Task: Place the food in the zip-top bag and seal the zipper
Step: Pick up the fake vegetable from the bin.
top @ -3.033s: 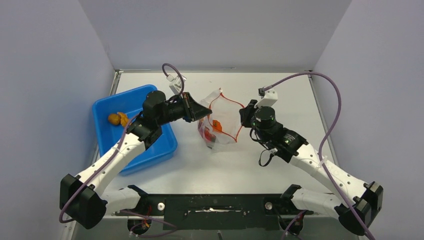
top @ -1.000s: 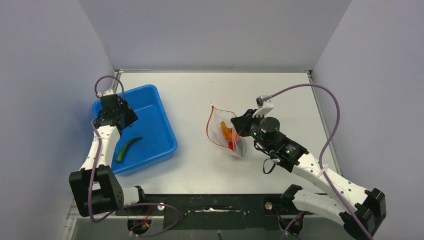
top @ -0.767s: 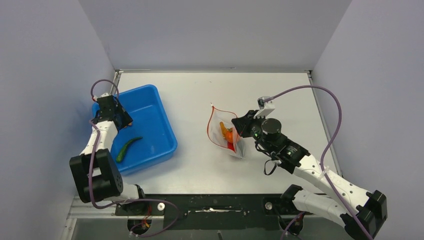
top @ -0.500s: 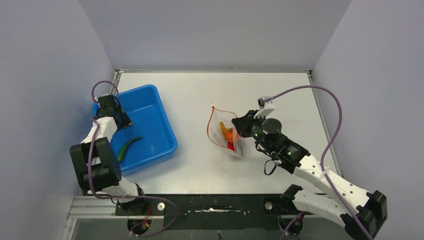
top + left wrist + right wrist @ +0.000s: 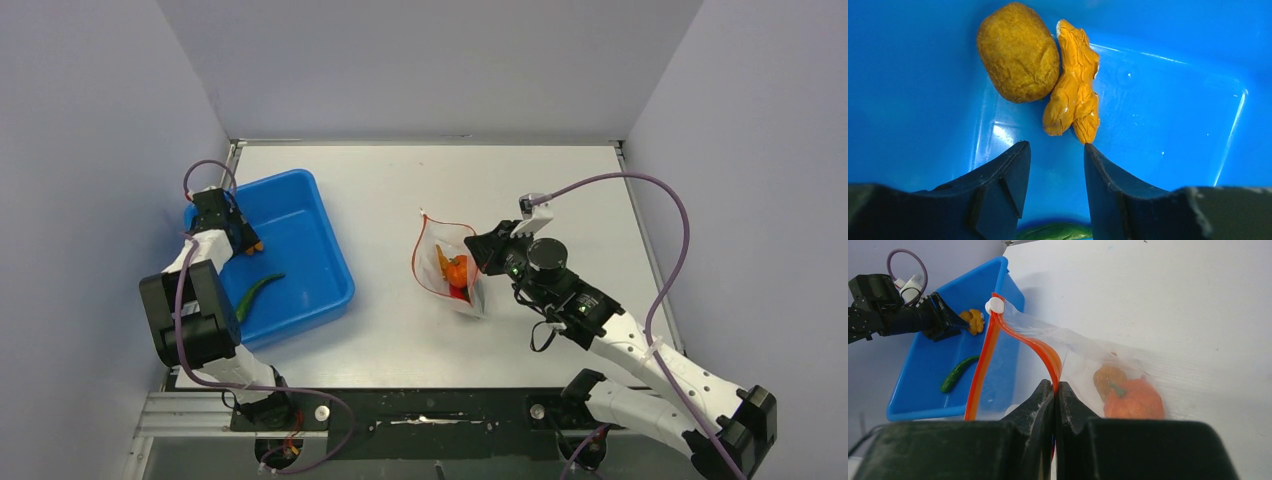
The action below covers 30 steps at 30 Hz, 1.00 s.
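The left gripper is low in the far left corner of the blue tray, at the left of the overhead view. Its fingers stand a narrow gap apart with nothing between them. Just beyond the tips lie two yellow-brown lumps, touching each other: a rounded one in the upper left of the wrist view and a wrinkled one beside it. A green piece lies on the tray floor nearer the arm bases, apart from the lumps. The clear bag lies on the table at the middle of the overhead view, well apart from the tray. The right gripper is closed tight on the bag's edge at its red-orange strip. The strip's two sides spread apart from a white slider at the upper left of the right wrist view, so the mouth is open. Inside the bag sit an orange fruit and, touching it, another yellow-brown lump; overhead, something red shows beneath the fruit.
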Each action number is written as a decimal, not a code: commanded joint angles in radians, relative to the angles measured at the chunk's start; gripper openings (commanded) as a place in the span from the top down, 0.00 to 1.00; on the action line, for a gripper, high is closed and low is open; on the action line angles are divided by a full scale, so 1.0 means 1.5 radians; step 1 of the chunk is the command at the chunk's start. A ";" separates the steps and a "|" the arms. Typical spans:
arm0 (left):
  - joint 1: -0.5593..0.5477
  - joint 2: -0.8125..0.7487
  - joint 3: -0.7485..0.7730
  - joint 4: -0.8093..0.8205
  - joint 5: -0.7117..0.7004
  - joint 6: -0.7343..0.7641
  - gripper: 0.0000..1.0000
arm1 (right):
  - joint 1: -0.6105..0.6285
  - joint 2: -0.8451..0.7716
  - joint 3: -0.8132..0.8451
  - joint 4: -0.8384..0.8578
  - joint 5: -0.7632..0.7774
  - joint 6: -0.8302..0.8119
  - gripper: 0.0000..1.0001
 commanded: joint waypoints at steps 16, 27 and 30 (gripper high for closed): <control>-0.009 0.076 0.065 0.062 0.064 -0.023 0.61 | 0.006 -0.028 0.000 0.050 0.004 -0.006 1.00; -0.012 0.115 0.076 0.058 0.080 -0.029 0.61 | 0.006 -0.015 0.006 0.049 0.006 -0.006 1.00; -0.014 0.119 0.078 0.053 0.077 -0.029 0.61 | 0.006 -0.012 0.002 0.052 0.005 -0.005 1.00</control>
